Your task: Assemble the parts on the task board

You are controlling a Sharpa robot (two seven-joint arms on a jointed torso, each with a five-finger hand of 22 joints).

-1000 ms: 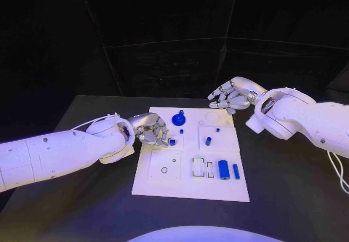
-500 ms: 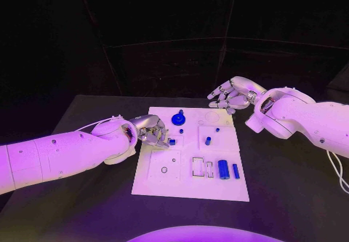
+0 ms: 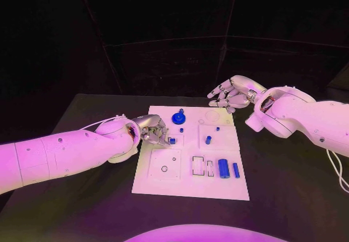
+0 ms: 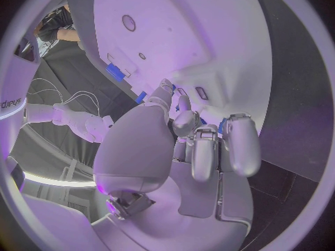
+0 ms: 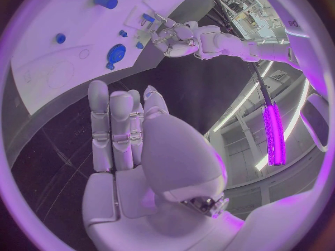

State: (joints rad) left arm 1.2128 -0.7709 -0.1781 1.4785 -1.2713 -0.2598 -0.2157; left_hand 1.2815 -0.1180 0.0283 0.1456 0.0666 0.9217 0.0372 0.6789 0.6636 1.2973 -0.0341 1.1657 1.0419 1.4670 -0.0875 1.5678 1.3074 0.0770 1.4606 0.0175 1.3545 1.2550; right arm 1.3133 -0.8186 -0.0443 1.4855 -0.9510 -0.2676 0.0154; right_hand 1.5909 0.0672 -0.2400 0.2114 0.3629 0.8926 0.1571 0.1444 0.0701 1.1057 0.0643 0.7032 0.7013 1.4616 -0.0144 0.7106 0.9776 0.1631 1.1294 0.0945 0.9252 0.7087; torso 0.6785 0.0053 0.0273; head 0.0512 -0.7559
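Black desk [image 3: 80, 201], matte and dark. White task board [image 3: 190, 189] flat on its middle, long side running away from the robot.

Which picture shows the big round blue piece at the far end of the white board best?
The head view: the round blue piece sits unobstructed near the task board's far edge. The right wrist view shows it too, larger but bent. I cannot pick it out in the left wrist view.

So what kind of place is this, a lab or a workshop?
Probably a robotics lab: a white task board with small blue parts lies on a black table, between a left hand and a right hand.
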